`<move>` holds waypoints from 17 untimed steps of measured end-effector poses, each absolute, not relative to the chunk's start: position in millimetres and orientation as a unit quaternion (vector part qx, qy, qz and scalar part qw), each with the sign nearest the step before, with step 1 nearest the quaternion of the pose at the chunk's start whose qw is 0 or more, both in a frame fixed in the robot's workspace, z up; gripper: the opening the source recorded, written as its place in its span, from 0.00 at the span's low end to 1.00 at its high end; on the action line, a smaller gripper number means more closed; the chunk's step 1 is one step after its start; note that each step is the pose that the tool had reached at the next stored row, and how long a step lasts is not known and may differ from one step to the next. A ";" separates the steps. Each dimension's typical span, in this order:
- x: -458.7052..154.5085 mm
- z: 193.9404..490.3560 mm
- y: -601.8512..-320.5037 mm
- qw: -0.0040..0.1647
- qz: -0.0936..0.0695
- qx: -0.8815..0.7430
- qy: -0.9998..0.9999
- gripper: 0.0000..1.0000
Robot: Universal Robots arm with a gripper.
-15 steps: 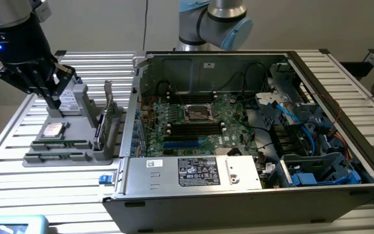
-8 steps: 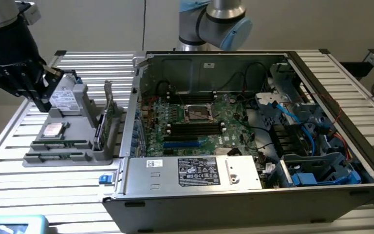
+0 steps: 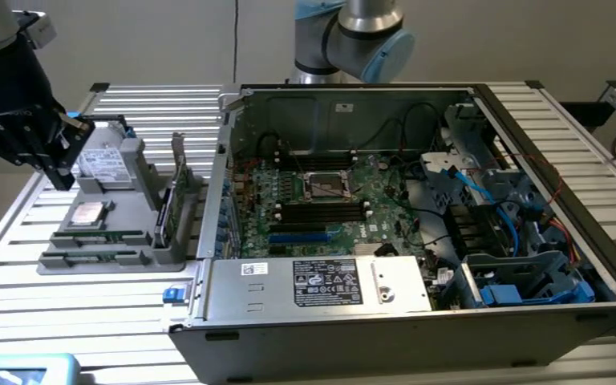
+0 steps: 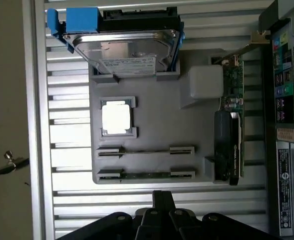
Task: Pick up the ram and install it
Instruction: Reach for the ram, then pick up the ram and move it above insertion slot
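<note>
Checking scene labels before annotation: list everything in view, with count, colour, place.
table: 1, silver slats, under everything
computer case: 1, black, open, exterior view's right
motherboard: 1, green, inside the case
parts holder: 1, grey, beside the case
hard drive: 1, silver in blue caddy, on the holder
processor chip: 1, silver, holder's square recess
ram: 1 sure, green, slot farthest from the hard drive; next slot unclear
expansion card: 1, green and black, on edge, holder's case side
arm: 1, grey and blue, behind the case
pincer: 1, black, shut, holding nothing, above the holder
</note>
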State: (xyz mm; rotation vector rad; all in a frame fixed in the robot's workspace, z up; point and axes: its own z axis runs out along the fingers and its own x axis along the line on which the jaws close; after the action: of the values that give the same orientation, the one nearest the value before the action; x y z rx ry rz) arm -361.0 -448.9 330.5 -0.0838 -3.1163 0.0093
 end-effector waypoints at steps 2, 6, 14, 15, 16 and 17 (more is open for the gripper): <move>-362.0 328.7 -448.9 0.012 0.005 -0.021 -1.000 0.11; -362.7 323.9 -448.2 0.012 0.008 0.001 -1.000 0.11; -362.7 316.3 -443.5 0.012 0.009 0.017 -1.000 0.11; -362.7 316.3 -443.5 0.012 0.009 0.017 -1.000 0.11; -362.7 316.4 -443.4 0.012 0.009 0.017 -1.000 0.11; -362.7 316.3 -443.4 0.012 0.009 0.017 -1.000 0.11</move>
State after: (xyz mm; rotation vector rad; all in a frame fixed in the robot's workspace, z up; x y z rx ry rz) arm -362.7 -443.4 316.3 0.0538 -3.1176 0.0271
